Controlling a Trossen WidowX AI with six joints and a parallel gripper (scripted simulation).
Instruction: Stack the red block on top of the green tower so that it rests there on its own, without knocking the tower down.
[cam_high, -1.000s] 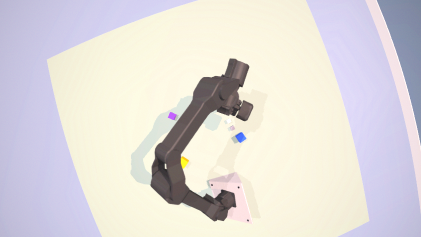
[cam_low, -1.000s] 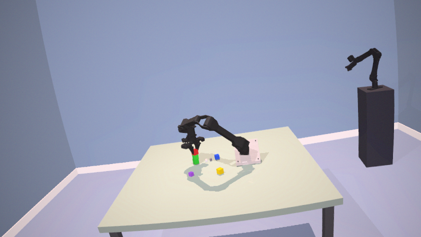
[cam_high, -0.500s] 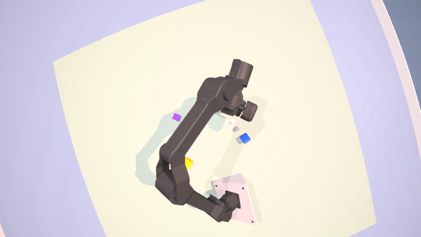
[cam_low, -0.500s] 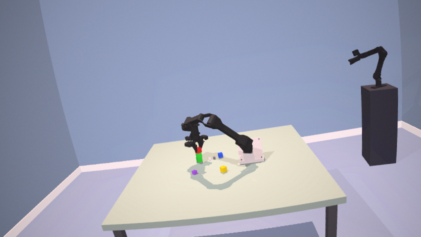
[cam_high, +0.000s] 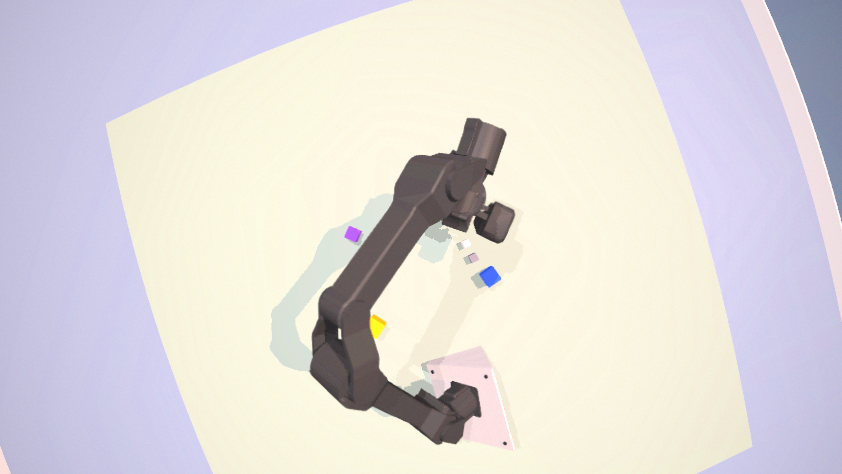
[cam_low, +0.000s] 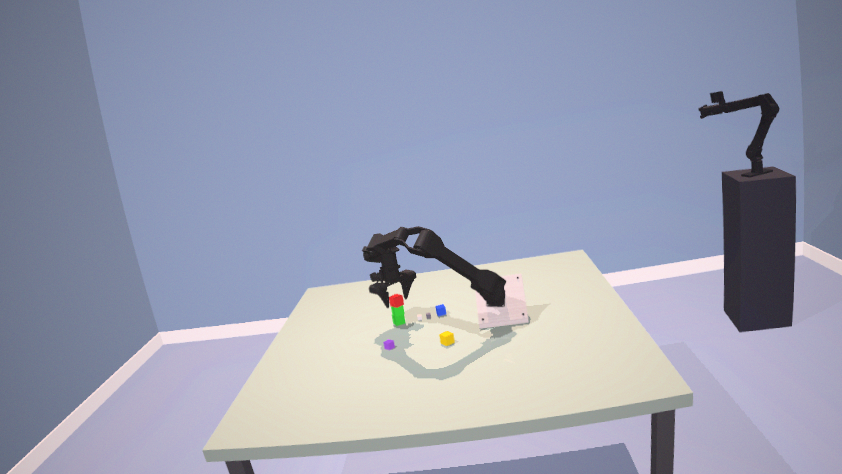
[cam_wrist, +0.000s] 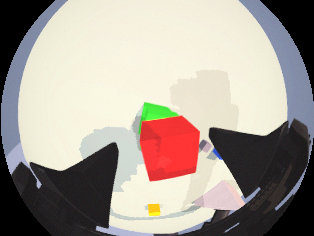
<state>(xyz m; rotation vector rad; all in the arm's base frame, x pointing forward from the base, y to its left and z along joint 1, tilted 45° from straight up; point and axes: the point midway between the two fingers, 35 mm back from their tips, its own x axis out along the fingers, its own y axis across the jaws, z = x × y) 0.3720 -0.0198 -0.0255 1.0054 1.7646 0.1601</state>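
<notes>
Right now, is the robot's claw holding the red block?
No, nothing is held. The gripper is open, its fingers apart from the red block, which sits on the green tower.

On the pale square worktop, the red cube sat atop the green block tower, with the dark end effector straddling it from above, fingers spread clear on either side. In the exterior view, the small purple cube lay in front of the tower, the yellow cube to its right, and the blue cube behind that, between the tower and the pale pink base plate.
</notes>
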